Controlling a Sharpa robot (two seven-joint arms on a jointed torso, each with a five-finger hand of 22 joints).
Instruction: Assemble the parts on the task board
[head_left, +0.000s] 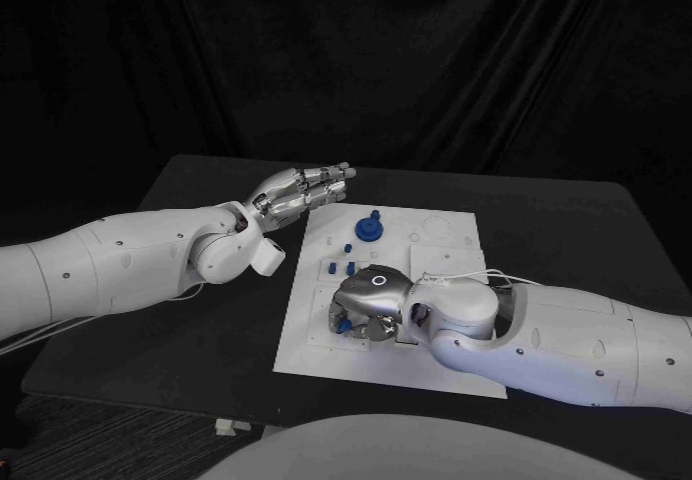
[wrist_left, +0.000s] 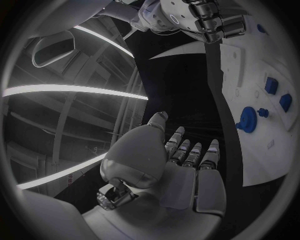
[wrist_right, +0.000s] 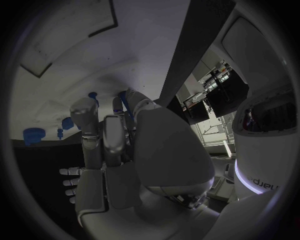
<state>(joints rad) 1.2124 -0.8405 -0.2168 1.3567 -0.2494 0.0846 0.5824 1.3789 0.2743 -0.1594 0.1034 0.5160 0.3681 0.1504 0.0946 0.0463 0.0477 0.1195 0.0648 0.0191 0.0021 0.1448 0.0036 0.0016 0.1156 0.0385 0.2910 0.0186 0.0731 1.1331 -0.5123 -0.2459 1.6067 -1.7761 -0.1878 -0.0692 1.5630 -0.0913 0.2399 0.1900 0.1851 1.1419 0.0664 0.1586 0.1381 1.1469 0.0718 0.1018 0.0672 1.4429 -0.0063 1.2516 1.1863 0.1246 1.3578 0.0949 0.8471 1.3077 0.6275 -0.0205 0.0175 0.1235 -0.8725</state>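
The right hand (head_left: 372, 300) is curling down onto small blue parts (head_left: 343, 325) beneath it on the task board (head_left: 447, 372), its grasp unclear, while the left hand (head_left: 300, 190) is hovering released just beside the board, leaving working room.

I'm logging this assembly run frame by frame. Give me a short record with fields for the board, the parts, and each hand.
board: white task board lying flat on the black table
parts: round blue part standing near the board's far edge; small blue pieces in mid-board
left hand: left hand beside the board's far left corner, fingers apart, holding nothing
right hand: right hand down over the board's near part, fingers at a blue piece; grip cannot be told
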